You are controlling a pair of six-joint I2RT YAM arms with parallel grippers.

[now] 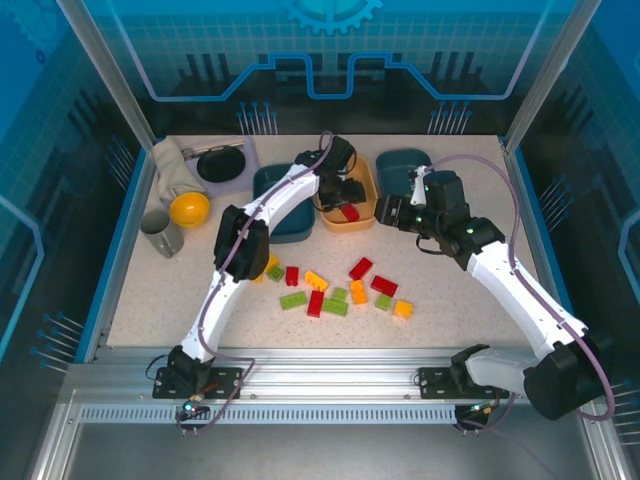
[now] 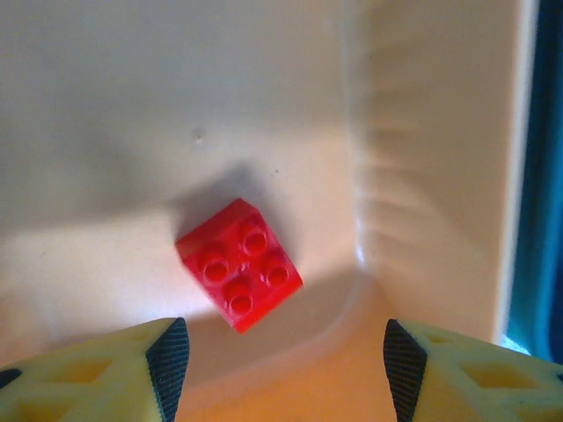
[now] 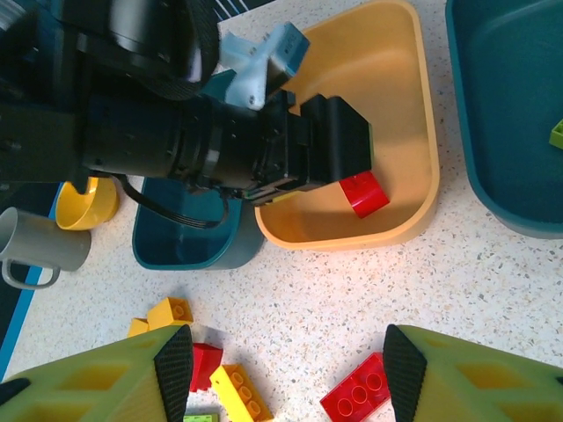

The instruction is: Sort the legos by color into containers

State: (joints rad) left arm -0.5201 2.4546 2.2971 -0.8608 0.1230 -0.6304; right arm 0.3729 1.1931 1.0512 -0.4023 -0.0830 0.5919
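Observation:
A red lego (image 2: 239,264) lies loose on the floor of the orange container (image 2: 422,176), just ahead of my left gripper (image 2: 286,369), which is open and holds nothing. From above, the left gripper (image 1: 343,190) hovers over the orange container (image 1: 366,208) with that red lego (image 1: 350,213) inside. My right gripper (image 3: 288,374) is open above the table, high up by the front of the orange and right teal containers. The right teal container (image 3: 510,105) holds a green lego (image 3: 556,134). The left teal container (image 1: 280,200) sits beside the orange one. Several red, green and yellow legos (image 1: 335,307) lie scattered mid-table.
At the back left stand a grey cup (image 1: 160,232), a yellow bowl (image 1: 189,208), a round black dish (image 1: 220,163) and a crumpled cloth (image 1: 172,165). The left arm's black wrist (image 3: 220,141) reaches across the orange container in the right wrist view.

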